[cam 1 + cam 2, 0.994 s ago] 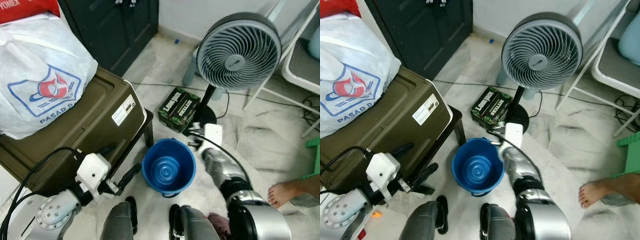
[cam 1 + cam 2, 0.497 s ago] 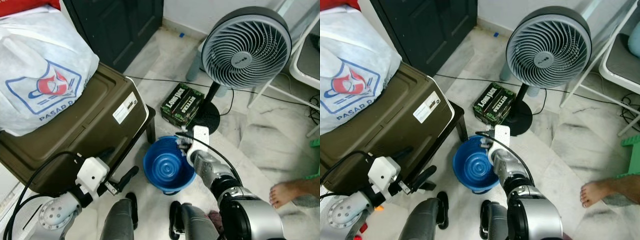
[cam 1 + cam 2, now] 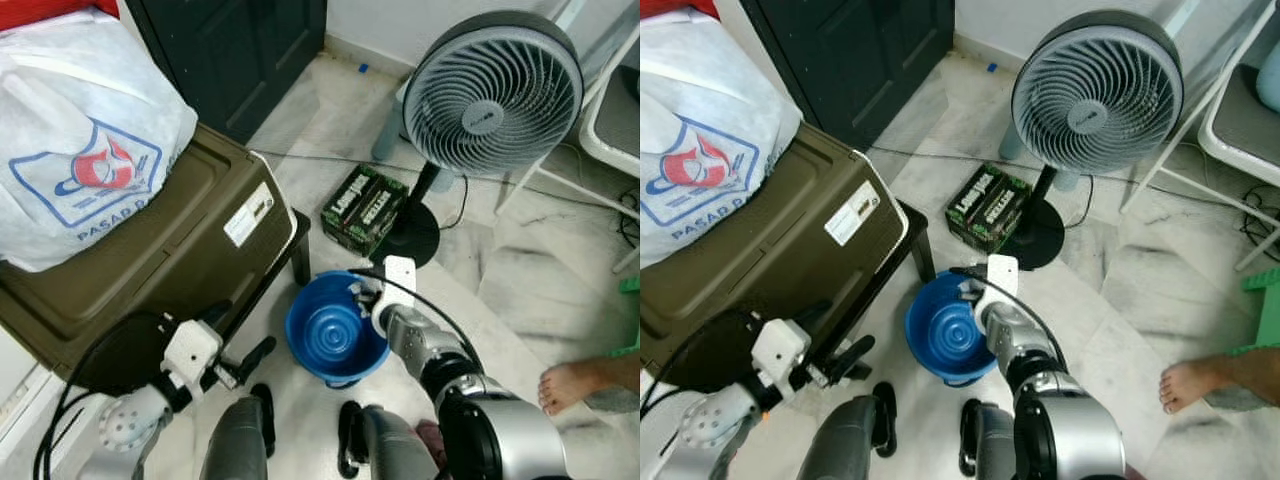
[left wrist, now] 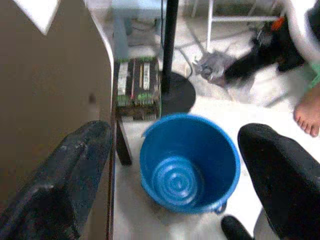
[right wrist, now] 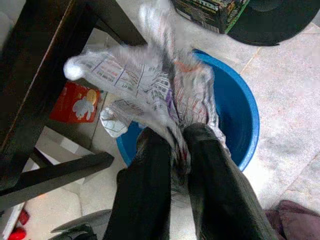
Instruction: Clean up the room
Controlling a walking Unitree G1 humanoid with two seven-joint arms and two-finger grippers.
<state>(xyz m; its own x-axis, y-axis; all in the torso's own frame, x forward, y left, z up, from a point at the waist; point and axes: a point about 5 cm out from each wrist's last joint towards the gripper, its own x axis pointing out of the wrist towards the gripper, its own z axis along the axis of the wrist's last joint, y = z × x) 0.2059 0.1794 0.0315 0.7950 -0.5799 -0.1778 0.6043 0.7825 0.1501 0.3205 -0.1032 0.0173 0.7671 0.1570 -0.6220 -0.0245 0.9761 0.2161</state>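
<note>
Gripping a crumpled plastic wrapper (image 5: 150,90) printed with small text, the right gripper (image 5: 177,150) has its two black fingers pinched tight on it right over the blue bucket (image 3: 336,330), at the bucket's far rim on the fan side. In the right wrist view the wrapper fans out past the fingertips above the bucket's open mouth. The left gripper (image 4: 175,165) hangs on the bucket's near left, fingers spread wide with nothing between them, pointed toward the bucket. The robot's own black feet stand on the floor just nearer than the bucket. Left of the bucket a dark low table (image 3: 298,250) carries an olive-green case (image 3: 150,260), and a white plastic bag (image 3: 80,150) with a red and blue logo rests on the case. Just beyond the bucket sits a green and black box (image 3: 364,206), touching the round base of a grey standing fan (image 3: 490,95). To the bucket's right, well apart, a person's bare foot (image 3: 575,384) rests on the marble floor (image 3: 540,280).
</note>
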